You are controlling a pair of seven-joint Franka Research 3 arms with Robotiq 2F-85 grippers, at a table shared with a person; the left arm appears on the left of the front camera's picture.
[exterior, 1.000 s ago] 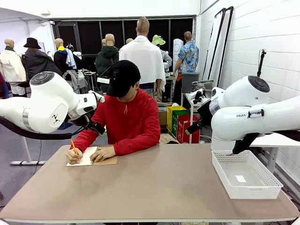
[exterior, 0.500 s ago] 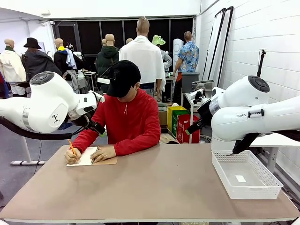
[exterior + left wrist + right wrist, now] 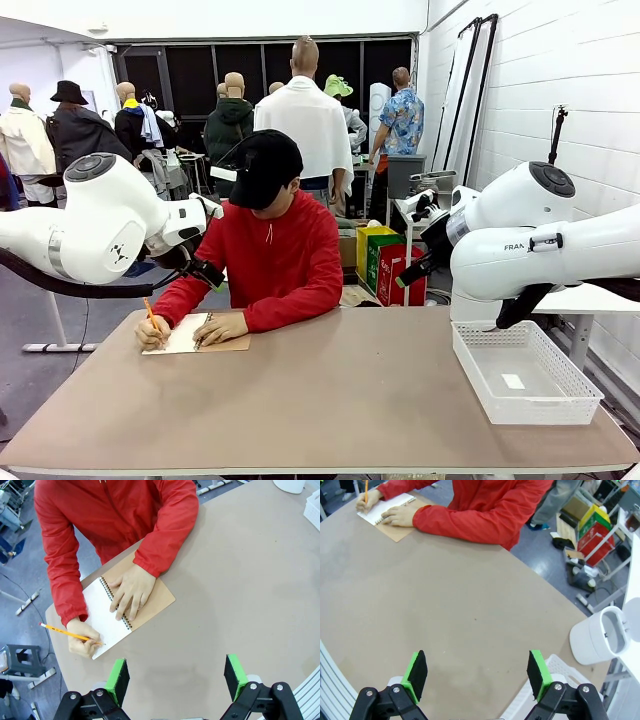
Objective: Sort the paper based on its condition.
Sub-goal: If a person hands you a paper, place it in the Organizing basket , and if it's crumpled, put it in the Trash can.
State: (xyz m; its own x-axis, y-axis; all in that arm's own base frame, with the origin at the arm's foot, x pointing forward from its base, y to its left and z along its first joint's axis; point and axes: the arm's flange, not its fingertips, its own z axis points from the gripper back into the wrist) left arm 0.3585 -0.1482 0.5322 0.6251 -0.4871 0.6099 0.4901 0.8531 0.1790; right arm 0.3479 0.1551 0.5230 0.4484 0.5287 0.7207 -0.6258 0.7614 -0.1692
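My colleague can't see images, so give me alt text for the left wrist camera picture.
A person in a red jacket writes with a yellow pencil in a spiral-bound notebook, the other hand flat across its binding, on a tan table. In the foreground, the left gripper holds its green-padded fingers wide open above the bare table.

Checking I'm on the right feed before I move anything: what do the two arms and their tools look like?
The left arm and right arm have glossy white rounded shells with dark grey joint caps. The right one carries black lettering, and black cabling runs beneath each. The left tool and right tool are black, with bright green pads on two flat fingers.
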